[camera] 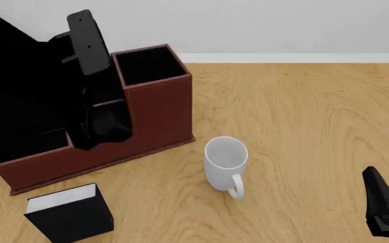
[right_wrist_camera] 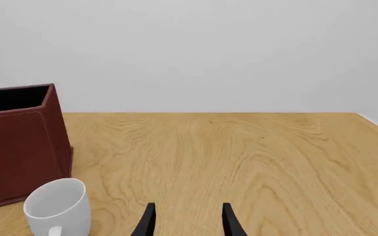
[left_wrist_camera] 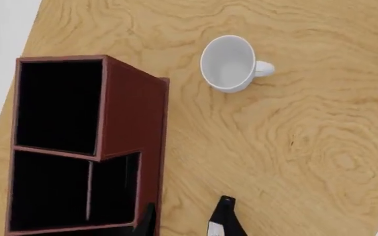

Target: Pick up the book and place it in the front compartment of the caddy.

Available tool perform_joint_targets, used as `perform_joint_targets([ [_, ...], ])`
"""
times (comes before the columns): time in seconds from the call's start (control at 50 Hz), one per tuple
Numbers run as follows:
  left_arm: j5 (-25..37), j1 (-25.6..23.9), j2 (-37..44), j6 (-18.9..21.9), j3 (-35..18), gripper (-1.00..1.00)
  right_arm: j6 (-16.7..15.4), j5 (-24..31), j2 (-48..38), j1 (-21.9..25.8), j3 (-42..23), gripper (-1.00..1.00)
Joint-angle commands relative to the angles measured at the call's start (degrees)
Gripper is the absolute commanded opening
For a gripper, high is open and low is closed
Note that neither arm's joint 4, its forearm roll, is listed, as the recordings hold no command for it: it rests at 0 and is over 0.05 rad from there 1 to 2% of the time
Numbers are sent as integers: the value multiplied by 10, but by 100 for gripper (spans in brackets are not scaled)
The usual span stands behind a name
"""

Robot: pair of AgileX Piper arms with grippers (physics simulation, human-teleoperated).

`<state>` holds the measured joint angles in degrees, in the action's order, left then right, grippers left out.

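The book (camera: 69,213), black with white page edges on top, stands on the table just in front of the caddy's near left corner. It shows partly at the bottom edge of the left wrist view. The reddish-brown caddy (camera: 157,119) with black-lined compartments fills the left of the table, also seen from above in the left wrist view as caddy (left_wrist_camera: 133,113) and in the right wrist view as caddy (right_wrist_camera: 25,142). My left gripper (camera: 105,135) hangs over the caddy's near right part; in its own view the gripper (left_wrist_camera: 185,222) is open and holds nothing. My right gripper (right_wrist_camera: 187,222) is open and empty, low at the near right (camera: 384,205).
A white mug (camera: 225,162) stands upright right of the caddy, handle toward the near side; it also shows as mug (left_wrist_camera: 230,63) and mug (right_wrist_camera: 56,207). The wooden table (camera: 303,116) ends at a pale wall behind. The left arm's black links hide much of the caddy's left side.
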<state>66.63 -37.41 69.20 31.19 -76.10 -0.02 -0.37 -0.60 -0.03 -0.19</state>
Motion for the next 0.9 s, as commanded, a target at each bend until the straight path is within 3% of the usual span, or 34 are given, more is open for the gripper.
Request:
perform_joint_targets([
  [0.02, 33, 21, 33, 27, 46, 100, 0, 0, 0, 0, 0, 100],
  [0.04, 33, 30, 31, 49, 56, 100, 0, 0, 0, 0, 0, 100],
  [0.06, 33, 18, 32, 29, 66, 100, 0, 0, 0, 0, 0, 100],
  [0.12, 33, 57, 36, 71, 89, 100, 0, 0, 0, 0, 0, 100],
  [0.16, 33, 31, 36, 45, 88, 100, 0, 0, 0, 0, 0, 100],
  [0.3, 33, 54, 39, 78, 113, 100, 0, 0, 0, 0, 0, 100],
  [0.56, 33, 2, 24, 53, 155, 100, 0, 0, 0, 0, 0, 100],
  [0.9, 33, 47, 17, 105, 205, 100, 0, 0, 0, 0, 0, 100],
])
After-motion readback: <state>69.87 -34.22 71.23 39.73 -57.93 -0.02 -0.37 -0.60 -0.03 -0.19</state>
